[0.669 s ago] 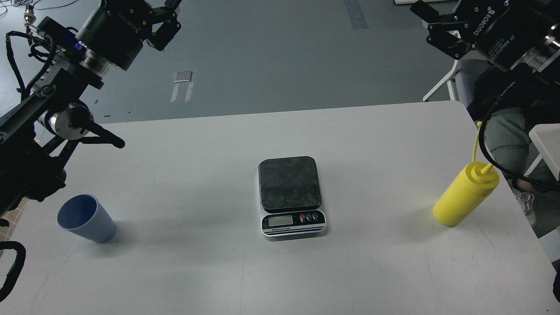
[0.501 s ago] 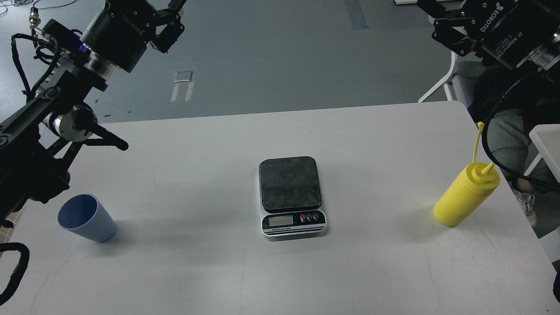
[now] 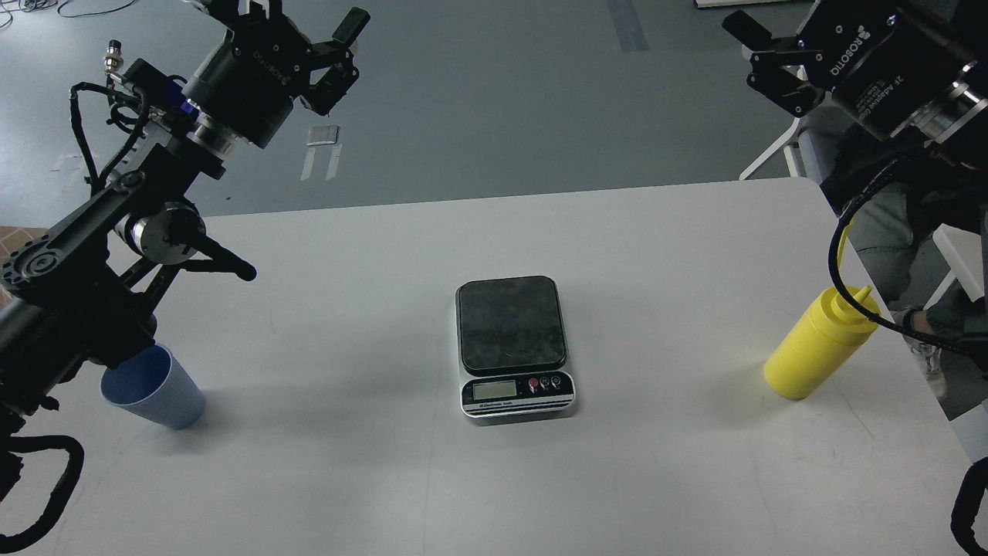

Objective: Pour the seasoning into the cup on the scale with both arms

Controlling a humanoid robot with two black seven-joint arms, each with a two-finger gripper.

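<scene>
The light blue ribbed cup [image 3: 158, 390] stands upright near the table's left edge; my left arm hides part of its rim. The scale [image 3: 513, 345] sits mid-table with nothing on its dark plate. The yellow seasoning bottle [image 3: 814, 347] stands near the right edge, with a black cable of my right arm crossing its nozzle. My left gripper [image 3: 309, 23] is high above the far left of the table, open and empty, well away from the cup. My right gripper [image 3: 756, 58] is high at the far right, open and empty, well above the bottle.
The white table [image 3: 656, 255] ends just right of the bottle and just left of the cup. A person in dark clothes [image 3: 895, 224] sits beyond the right edge, next to a white chair frame [image 3: 772, 154]. Grey floor lies beyond the far edge.
</scene>
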